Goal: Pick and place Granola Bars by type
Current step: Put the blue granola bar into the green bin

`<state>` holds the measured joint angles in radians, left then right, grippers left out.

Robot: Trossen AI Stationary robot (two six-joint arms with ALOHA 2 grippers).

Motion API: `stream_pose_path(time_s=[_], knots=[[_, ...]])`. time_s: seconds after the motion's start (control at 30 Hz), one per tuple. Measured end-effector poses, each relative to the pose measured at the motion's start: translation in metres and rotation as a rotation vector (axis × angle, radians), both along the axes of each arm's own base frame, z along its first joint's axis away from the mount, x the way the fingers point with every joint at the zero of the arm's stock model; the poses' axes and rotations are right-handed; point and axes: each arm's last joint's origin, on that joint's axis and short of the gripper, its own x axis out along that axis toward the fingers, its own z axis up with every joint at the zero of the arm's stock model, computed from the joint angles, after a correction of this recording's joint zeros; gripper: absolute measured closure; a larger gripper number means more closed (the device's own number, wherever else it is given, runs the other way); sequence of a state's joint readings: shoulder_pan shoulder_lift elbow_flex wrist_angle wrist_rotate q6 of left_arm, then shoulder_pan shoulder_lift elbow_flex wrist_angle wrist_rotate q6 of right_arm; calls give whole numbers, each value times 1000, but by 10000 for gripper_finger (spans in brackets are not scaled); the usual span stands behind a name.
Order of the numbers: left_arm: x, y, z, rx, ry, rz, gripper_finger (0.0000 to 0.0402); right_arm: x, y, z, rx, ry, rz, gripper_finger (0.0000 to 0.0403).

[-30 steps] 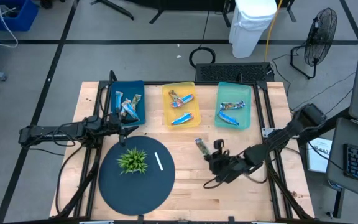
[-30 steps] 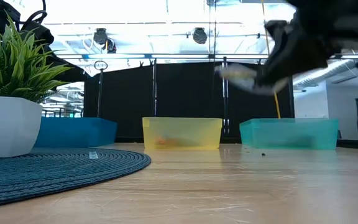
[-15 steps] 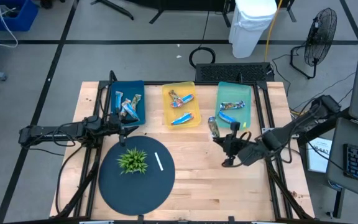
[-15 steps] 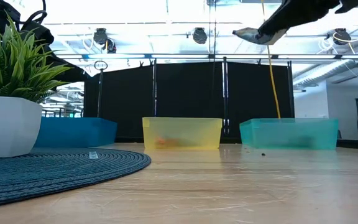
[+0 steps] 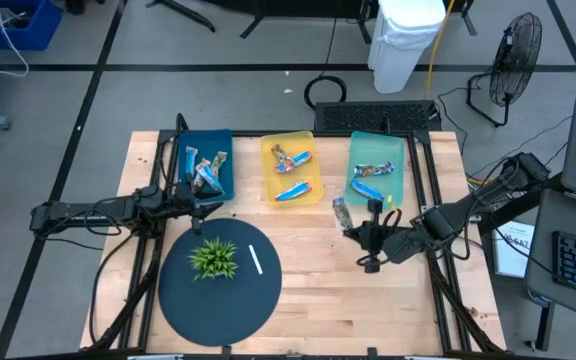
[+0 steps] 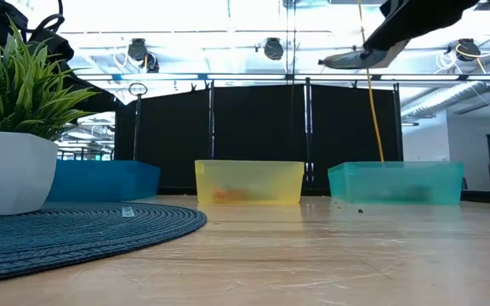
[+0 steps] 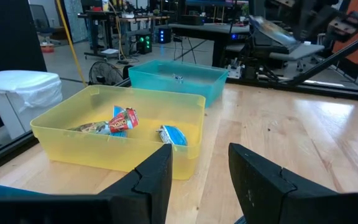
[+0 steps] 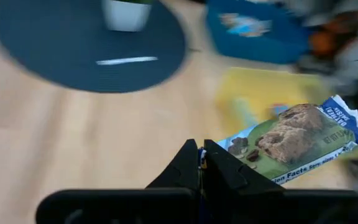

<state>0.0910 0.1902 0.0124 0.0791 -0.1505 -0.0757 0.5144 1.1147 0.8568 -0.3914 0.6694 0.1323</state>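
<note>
My right gripper (image 5: 360, 228) hovers over the table just near of the gap between the yellow bin (image 5: 290, 168) and the teal bin (image 5: 376, 170), shut on one granola bar (image 5: 340, 211) in a blue-white wrapper with a green and brown picture. Other bars lie in the blue bin (image 5: 204, 165), the yellow bin and the teal bin. My left gripper (image 5: 200, 207) waits open at the blue bin's near edge; its wrist view shows the yellow bin (image 7: 117, 134) with bars (image 7: 173, 134) ahead of the fingers. My right gripper pinches the granola bar (image 8: 291, 146) by one end (image 8: 229, 151) between its two fingers (image 8: 188, 163). The fingers reach in from the table's right. The bar sticks out past them, lifted clear of the table and about level in the low view (image 6: 351, 59).
A small green plant in a white pot (image 5: 213, 258) and a thin white stick (image 5: 256, 260) sit on a dark round mat (image 5: 218, 300) at the table's near left. Bare wood lies between the mat and the right arm.
My right gripper, shut on the bar throughout, rose from low over the table's middle and travelled toward the far edge, up to the yellow and teal bins, then eased slightly back. The bar went up with it and levelled out.
</note>
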Motion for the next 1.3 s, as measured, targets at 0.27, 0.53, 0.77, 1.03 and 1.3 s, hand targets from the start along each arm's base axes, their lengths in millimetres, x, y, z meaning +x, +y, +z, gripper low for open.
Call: stream_pose_path(time_s=[0.27, 0.53, 0.77, 1.03, 1.3], knots=[[0, 0, 0, 0, 1, 0, 240, -3, -2, 10, 227, 24, 194, 400], [0, 0, 0, 0, 0, 0, 240, -38, -37, 38, 241, -85, 76, 400], [0, 0, 0, 0, 0, 0, 240, -71, -71, 32, 250, -204, -86, 400], [0, 0, 0, 0, 0, 0, 240, -92, -106, 11, 225, -412, -355, 399], [0, 0, 0, 0, 0, 0, 240, -90, -131, -1, 344, -370, -498, 399]])
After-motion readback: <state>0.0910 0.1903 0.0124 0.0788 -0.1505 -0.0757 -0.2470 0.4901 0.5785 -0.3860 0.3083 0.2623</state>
